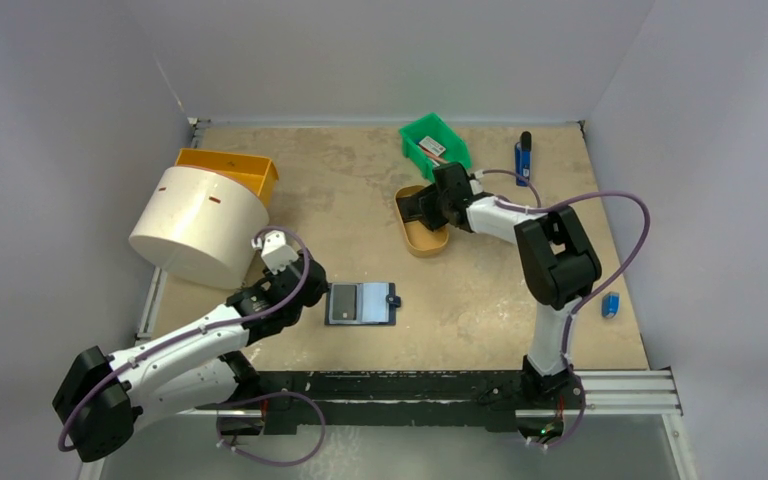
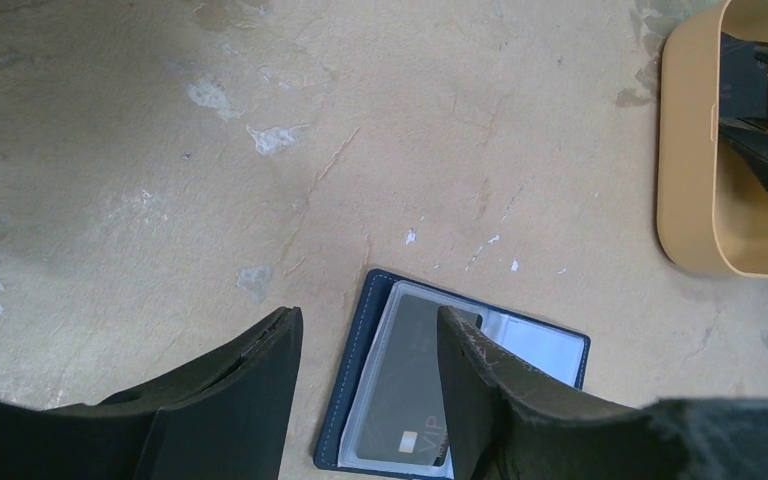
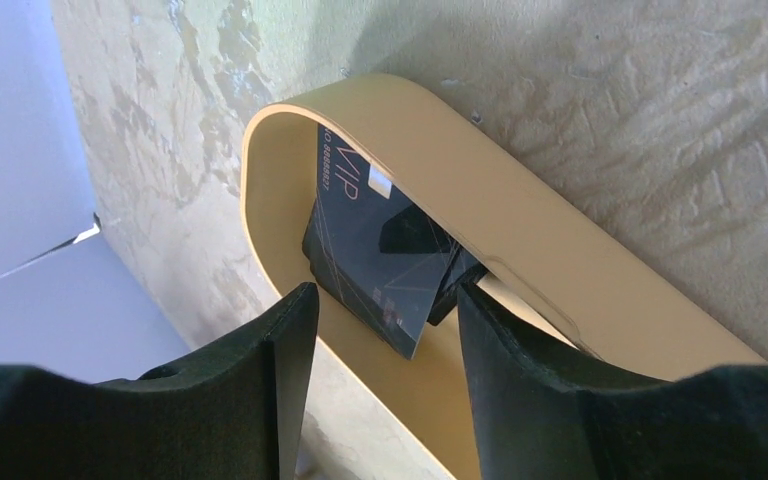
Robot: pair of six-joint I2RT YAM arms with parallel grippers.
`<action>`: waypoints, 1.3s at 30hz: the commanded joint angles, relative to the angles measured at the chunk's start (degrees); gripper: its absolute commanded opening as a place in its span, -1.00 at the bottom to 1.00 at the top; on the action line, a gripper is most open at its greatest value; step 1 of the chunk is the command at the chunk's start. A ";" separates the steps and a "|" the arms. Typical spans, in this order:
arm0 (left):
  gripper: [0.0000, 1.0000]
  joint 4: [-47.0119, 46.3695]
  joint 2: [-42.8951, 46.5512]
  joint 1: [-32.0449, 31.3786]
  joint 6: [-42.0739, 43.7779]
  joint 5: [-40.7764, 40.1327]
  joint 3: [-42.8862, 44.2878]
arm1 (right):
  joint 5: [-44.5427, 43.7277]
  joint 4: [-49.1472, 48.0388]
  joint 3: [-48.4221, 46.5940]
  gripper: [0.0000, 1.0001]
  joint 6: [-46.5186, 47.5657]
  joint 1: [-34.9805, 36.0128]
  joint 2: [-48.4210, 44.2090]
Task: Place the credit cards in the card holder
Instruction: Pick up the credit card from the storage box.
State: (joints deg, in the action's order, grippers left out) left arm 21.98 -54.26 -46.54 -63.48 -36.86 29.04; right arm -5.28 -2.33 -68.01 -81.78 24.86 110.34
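Top external | left gripper (image 2: 368,335), right gripper (image 3: 380,300) agape, empty | several credit cards (image 2: 400,400) (image 3: 365,250), one card holder (image 2: 353,380), one tray (image 3: 520,210) | scuffed table (image 2: 160,200), grey walls (image 1: 380,50)

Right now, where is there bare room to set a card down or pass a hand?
Bare tabletop lies between the card holder and the tan tray, and far-centre between the orange bin and green bin. Crowded: the right gripper, tray and green bin bunch together; the white drum and left gripper hem the holder's left.

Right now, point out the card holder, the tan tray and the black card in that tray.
card holder (image 1: 375,302), top view, pale lining.
tan tray (image 2: 682,150), left wrist view, its left wall.
black card (image 3: 355,240), right wrist view, its face.
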 commanded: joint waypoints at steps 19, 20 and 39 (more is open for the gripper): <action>-0.02 -0.57 1.01 -0.02 -1.47 -1.06 -0.33 | 0.26 2.59 -0.66 -0.34 0.53 0.50 1.01; -0.03 -0.54 0.96 -0.04 -1.47 -1.09 -0.31 | 0.29 2.59 -0.45 -0.37 0.52 0.51 0.94; -0.05 -1.26 -0.06 0.03 -1.72 -0.25 -0.41 | 1.02 0.33 3.45 -0.41 1.22 0.53 -2.33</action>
State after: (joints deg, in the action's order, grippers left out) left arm 21.93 -54.41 -46.54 -64.14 -36.71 28.49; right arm -3.51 -3.40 -65.91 -81.36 25.17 110.43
